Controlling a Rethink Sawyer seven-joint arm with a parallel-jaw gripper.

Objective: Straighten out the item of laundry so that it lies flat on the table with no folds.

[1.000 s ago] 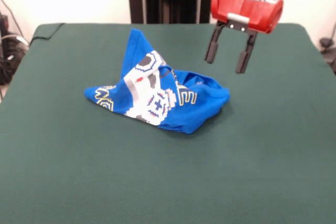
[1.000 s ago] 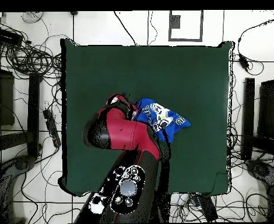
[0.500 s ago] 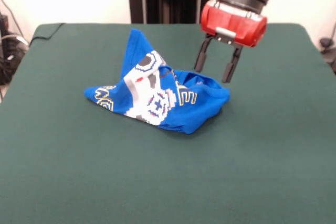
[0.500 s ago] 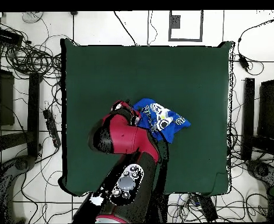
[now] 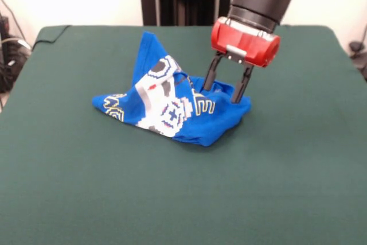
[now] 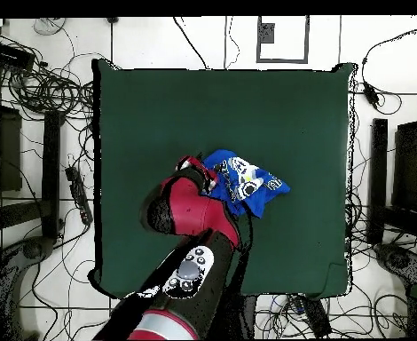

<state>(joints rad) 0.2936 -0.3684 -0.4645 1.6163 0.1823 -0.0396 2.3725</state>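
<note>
Nearest the front camera lies a wide bare stretch of the large rectangular table covered in dark green felt-like cloth [image 5: 172, 199]. Beyond it, roughly mid-table, sits the small bright blue short-sleeved T-shirt with a white-grey round emblem and yellow-outlined white lettering [image 5: 172, 107], bunched into a crumpled heap with one corner peaked up and several layers folded over each other. In the overhead view the same shirt [image 6: 252, 182] lies near the table's middle, partly hidden under the red and black arm.

At the heap's far side, the red-bodied gripper with two dark fingers [image 5: 222, 89] stands with its jaws wide apart, the tips still in the air above the blue fabric of the raised edge there. Nothing is held yet.

The main risk, as I judge it, is that closing on the fabric there pinches more than one layer at once, so a pull drags the whole bundle across the felt instead of opening it. The cloth-on-felt grip could also let the heap slide rather than unfold. A shallow pinch may slip off the edge; a deep one may press the tips into the table.

No containers appear on the table, so nothing is held in any.
</note>
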